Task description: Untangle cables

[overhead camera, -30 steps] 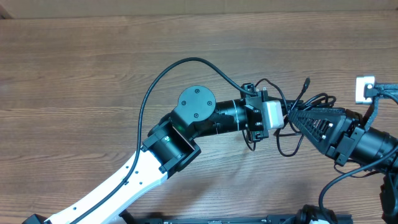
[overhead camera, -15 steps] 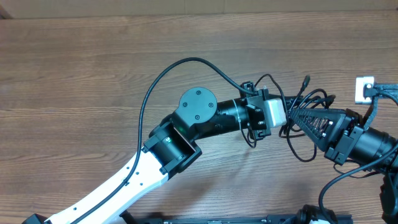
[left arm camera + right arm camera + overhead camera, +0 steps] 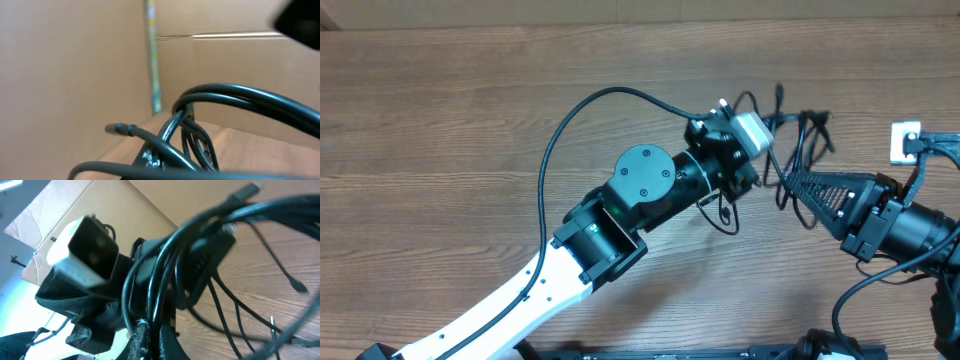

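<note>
Wood-grain table [image 3: 440,120] spans the view; the left gripper [image 3: 766,128] has swung away; the right gripper [image 3: 790,186] is newly clamped; both pinch the cables [image 3: 807,140], seemingly raised and stretched between them; loops spread, though the tangle remains.

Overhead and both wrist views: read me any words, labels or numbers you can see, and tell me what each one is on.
No text can be read in any view.
Tape strip: coloured marks, too blurred to read.
White block at far right of the overhead view: no legible print.
Cables: no markings show.
</note>
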Controlling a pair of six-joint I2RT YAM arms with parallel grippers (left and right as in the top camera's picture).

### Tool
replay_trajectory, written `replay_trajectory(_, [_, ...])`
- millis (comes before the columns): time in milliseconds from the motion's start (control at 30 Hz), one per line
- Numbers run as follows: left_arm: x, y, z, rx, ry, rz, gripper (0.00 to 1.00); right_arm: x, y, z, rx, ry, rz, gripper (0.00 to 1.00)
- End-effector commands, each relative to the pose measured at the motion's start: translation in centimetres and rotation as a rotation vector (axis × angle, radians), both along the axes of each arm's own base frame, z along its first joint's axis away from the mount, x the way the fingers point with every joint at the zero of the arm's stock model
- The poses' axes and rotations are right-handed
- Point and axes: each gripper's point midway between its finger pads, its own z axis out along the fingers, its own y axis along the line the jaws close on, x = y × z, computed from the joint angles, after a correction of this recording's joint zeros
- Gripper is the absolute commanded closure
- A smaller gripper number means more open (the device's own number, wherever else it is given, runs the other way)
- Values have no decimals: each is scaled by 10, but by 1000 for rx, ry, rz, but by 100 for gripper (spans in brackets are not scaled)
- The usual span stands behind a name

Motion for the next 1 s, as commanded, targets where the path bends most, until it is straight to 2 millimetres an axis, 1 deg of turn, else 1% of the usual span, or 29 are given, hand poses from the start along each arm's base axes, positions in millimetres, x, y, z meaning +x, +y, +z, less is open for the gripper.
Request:
replay_trajectory(0, [35, 33, 15, -123, 86, 250, 96, -11, 5, 1, -7, -30, 42, 96])
replay_trajectory(100, [43, 43, 15, -150, 107, 303, 96, -14, 5, -4, -23, -30, 51, 96])
replay_trajectory(267, [44, 44, 15, -151, 106, 306, 96, -17, 6, -9, -41, -34, 62, 96])
replay_trajectory(367, [45, 45, 16, -154, 104, 312, 96, -21, 7, -16, -60, -27, 72, 96])
replay_trajectory(500, [52, 53, 16, -194, 142, 327, 96, -24, 2, -36, -124, 26, 41, 96])
replay_trajectory(667, [63, 66, 16, -280, 217, 350, 96, -22, -18, -72, -264, 164, -87, 96])
replay_trajectory(767, [65, 67, 16, -288, 225, 345, 96, -21, -27, -83, -315, 209, -133, 96])
replay_trajectory(833, [64, 67, 16, -287, 225, 343, 96, -21, -28, -84, -323, 211, -141, 96])
replay_trajectory(867, [63, 65, 16, -278, 220, 332, 96, -20, -28, -84, -323, 209, -142, 94])
replay_trajectory(900, [60, 61, 16, -255, 203, 306, 96, -20, -28, -83, -321, 207, -143, 79])
replay_trajectory(967, [51, 49, 17, -192, 151, 228, 96, -18, -28, -81, -318, 194, -141, 62])
